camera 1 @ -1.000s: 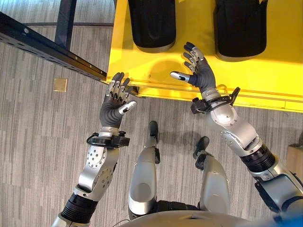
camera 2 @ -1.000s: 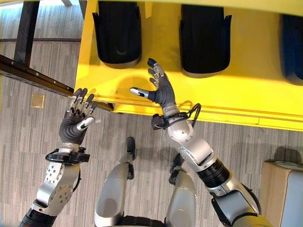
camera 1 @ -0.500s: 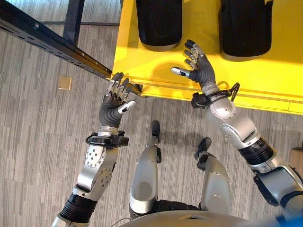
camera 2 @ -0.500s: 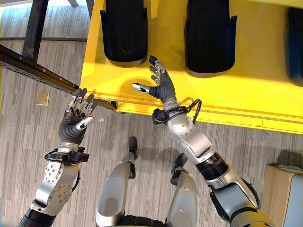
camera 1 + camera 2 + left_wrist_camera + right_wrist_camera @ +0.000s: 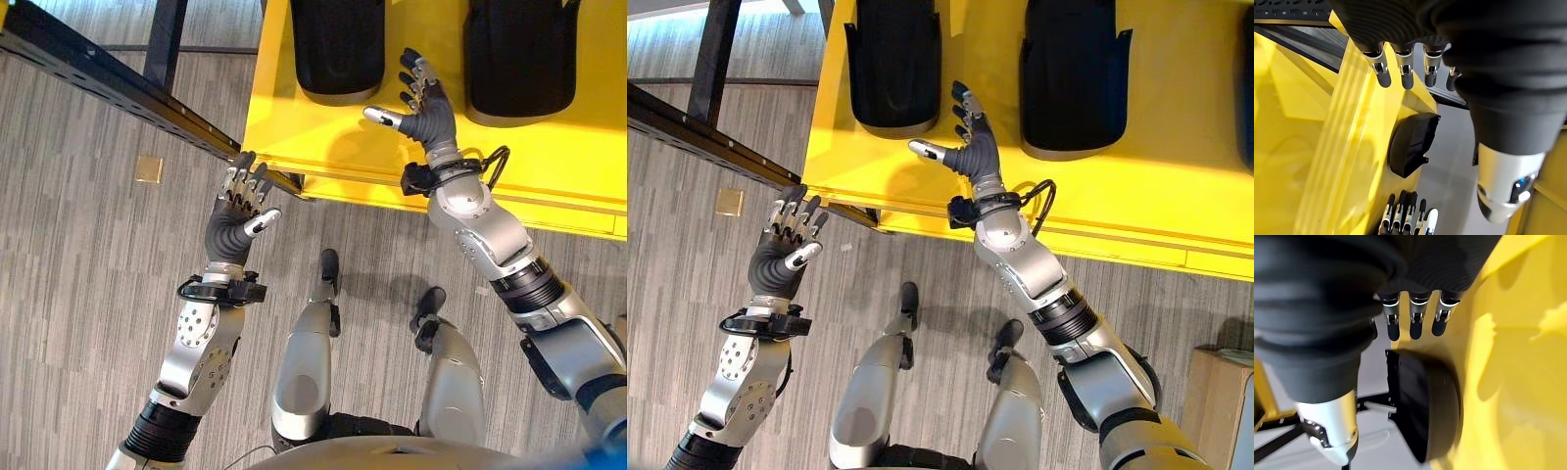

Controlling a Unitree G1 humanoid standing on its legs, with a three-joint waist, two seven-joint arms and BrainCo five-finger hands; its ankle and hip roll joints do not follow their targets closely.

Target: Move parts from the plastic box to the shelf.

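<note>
A yellow plastic box (image 5: 558, 147) lies ahead with black moulded parts in it: one (image 5: 338, 49) on the left, another (image 5: 519, 54) to its right. My right hand (image 5: 426, 110) is open above the box floor between these two parts, fingers spread, holding nothing. The right wrist view shows its fingers (image 5: 1415, 323) just short of a black part (image 5: 1425, 406). Over the floor, my left hand (image 5: 240, 211) is open and empty just outside the box's near left corner. A black part (image 5: 1410, 144) appears past its fingers (image 5: 1405, 73) in the left wrist view.
A black perforated shelf rail (image 5: 108, 83) runs diagonally at the upper left, ending by the box corner, with a black post (image 5: 167, 34) behind it. A small tan square (image 5: 149, 168) lies on the grey floor. A cardboard box (image 5: 1220, 401) sits at the lower right.
My right hand has reached farther over the box, up between the two black parts. The camera has shifted a little. The left hand has stayed where it was.
</note>
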